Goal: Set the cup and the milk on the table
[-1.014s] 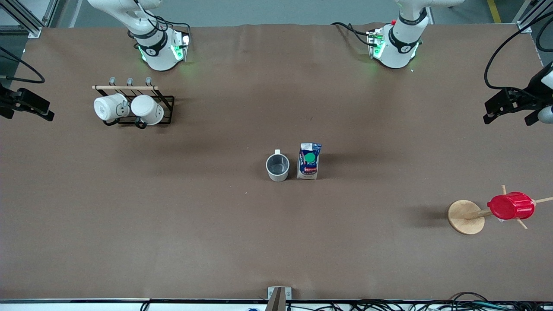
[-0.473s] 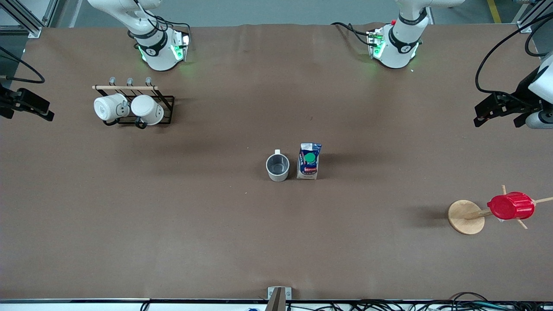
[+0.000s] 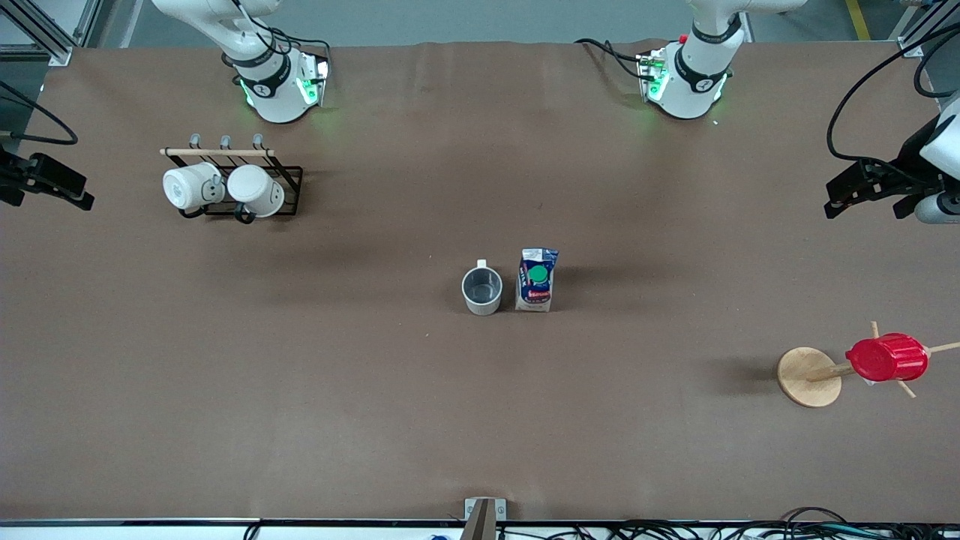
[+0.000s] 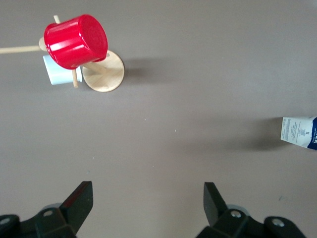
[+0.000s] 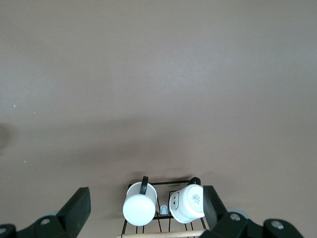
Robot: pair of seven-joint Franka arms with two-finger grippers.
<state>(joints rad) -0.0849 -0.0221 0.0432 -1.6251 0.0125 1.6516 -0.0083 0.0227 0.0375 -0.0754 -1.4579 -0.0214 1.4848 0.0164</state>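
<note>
Front view: cup and milk stand side by side mid-surface; mug rack and red cup sit well apart near opposite ends; left pincer and right pincer, both spread apart, hang at the surface's end edges.

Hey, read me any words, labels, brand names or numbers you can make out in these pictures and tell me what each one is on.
None can be read outright.
The milk: a blue label with pale lettering, too small to read; in the left wrist view its white side panel carries blurred fine print.
The cup: no lettering can be made out.
One white mug on the black rack: a small pale sticker, unreadable.
The red cup on the wooden stand: no text visible.
</note>
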